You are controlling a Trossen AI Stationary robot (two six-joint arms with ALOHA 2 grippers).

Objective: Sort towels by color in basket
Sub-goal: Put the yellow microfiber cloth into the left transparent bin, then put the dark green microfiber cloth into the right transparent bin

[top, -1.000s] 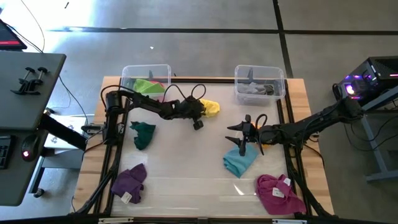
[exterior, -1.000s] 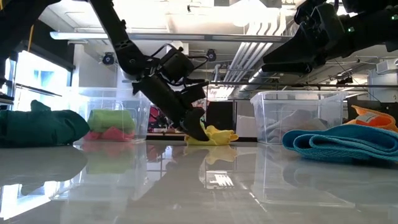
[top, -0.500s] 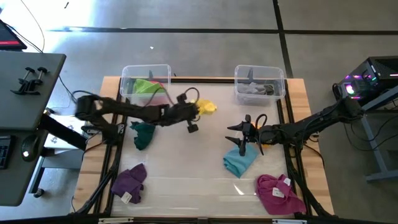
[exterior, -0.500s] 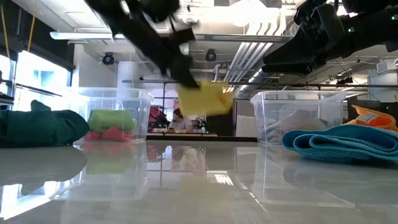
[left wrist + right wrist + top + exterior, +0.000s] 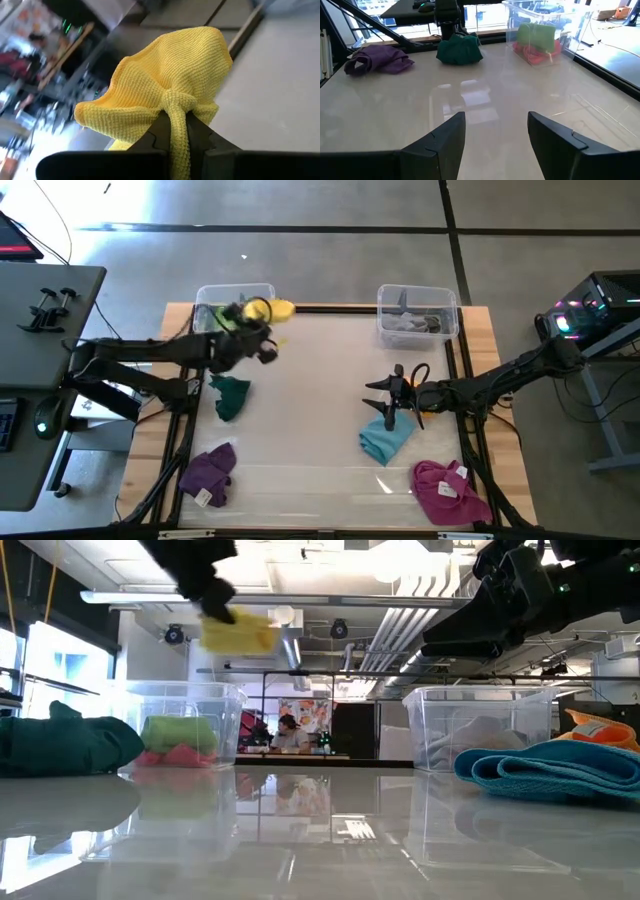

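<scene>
Since a second ago the left gripper [image 5: 268, 315] has lifted the yellow towel [image 5: 278, 309] off the middle of the tabletop [image 5: 310, 400] and swung it up to the far left, where it hangs by the left bin [image 5: 210, 295] holding green [image 5: 536, 36] and pink [image 5: 532, 54] towels, its fingers [image 5: 200, 137] clamped on a pinch of the cloth. The right gripper [image 5: 392, 395] waits with fingers [image 5: 447, 137] apart over the light blue towel [image 5: 385, 440], near the right side. Dark teal [image 5: 231, 396], purple [image 5: 210, 472] and magenta [image 5: 446, 490] towels lie on the tabletop, with grey [image 5: 415, 323] in the right bin [image 5: 385, 315].
</scene>
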